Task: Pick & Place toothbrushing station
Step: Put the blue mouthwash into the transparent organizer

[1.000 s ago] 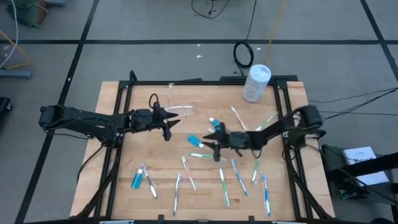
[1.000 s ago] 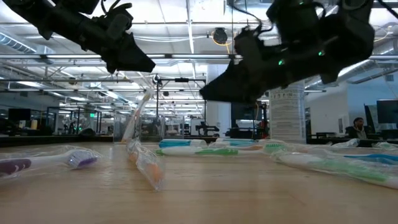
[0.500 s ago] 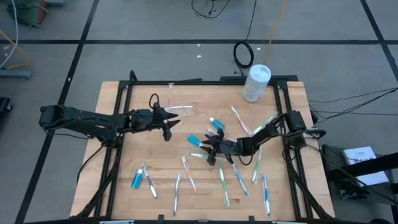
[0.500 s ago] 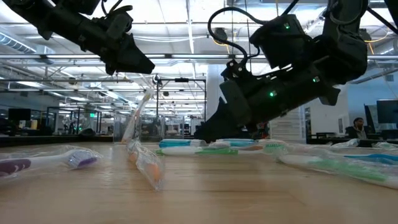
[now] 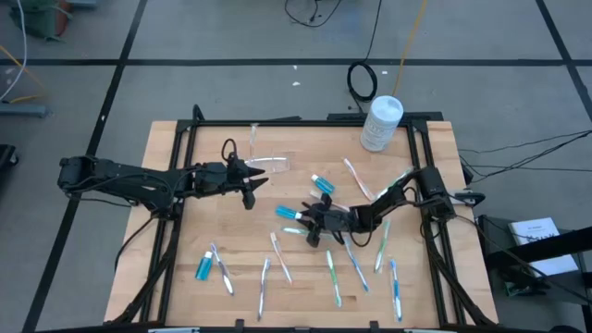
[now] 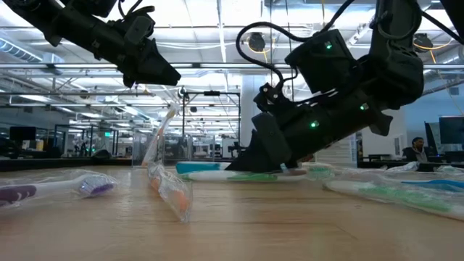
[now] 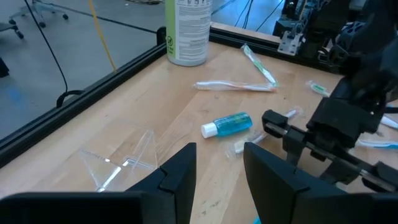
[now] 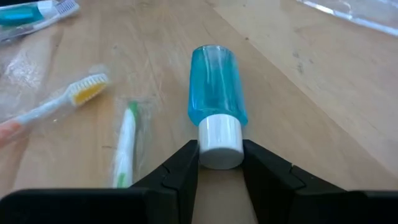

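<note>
My right tool (image 5: 309,222) is hemmed by scattered toothbrushes (image 5: 356,265); a blue bottle (image 8: 216,88) lies between its fingers (image 8: 177,174), blocking forward passage.

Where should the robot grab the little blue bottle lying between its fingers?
Best at the white cap end. The blue bottle lies flat on the wooden table, cap pointing at the right gripper, whose open fingers already sit either side of the cap. Coming low along the table, it could probably pinch the round sides there or just past the cap.

Blue bottle (image 8: 216,84) lying on wood, white cap (image 8: 220,142) between right tool (image 8: 220,163) fingers, toothbrush (image 8: 59,106) beside
</note>
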`<act>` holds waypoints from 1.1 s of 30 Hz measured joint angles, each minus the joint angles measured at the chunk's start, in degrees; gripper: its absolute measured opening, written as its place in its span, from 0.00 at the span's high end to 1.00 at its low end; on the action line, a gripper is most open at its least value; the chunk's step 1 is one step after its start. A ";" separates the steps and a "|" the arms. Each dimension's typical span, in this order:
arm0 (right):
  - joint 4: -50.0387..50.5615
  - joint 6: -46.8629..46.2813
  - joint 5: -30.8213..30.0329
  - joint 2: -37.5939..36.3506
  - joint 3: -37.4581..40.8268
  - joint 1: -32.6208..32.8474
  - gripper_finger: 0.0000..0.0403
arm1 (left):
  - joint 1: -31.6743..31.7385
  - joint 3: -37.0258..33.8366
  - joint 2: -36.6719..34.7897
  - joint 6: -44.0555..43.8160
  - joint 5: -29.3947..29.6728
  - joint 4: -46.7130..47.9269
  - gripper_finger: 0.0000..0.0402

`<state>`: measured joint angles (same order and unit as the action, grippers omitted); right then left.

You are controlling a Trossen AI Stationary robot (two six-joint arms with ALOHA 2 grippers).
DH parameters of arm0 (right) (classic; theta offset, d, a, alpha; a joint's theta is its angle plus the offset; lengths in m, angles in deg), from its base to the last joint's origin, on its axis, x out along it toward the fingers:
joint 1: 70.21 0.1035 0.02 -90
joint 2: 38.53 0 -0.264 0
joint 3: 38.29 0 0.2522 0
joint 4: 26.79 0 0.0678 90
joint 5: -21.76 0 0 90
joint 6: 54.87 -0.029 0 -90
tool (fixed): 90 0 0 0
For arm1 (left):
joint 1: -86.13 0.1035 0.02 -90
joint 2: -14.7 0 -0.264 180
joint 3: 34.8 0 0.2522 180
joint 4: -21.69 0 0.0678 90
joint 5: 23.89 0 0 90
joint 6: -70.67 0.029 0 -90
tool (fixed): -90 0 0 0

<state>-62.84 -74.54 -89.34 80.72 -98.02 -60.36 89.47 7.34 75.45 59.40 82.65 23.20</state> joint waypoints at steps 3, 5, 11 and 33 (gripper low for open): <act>0.25 2.93 0.08 0.70 -0.98 -0.03 0.72 | 0.00 0.00 0.00 0.00 0.02 0.13 0.66; 0.48 4.30 0.23 0.74 -1.31 -0.05 0.73 | 0.00 0.00 0.00 -0.02 -0.01 0.02 0.66; 0.62 5.65 0.38 0.81 -1.39 -0.05 0.77 | -0.08 0.00 0.00 0.02 -0.08 0.08 0.66; 2.82 34.89 2.69 -6.33 -1.24 0.86 0.77 | -2.40 0.00 0.00 -0.61 -23.27 -3.74 0.45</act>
<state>-60.02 -39.65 -86.65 74.39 -99.25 -59.49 87.06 7.34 75.45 58.78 59.38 19.46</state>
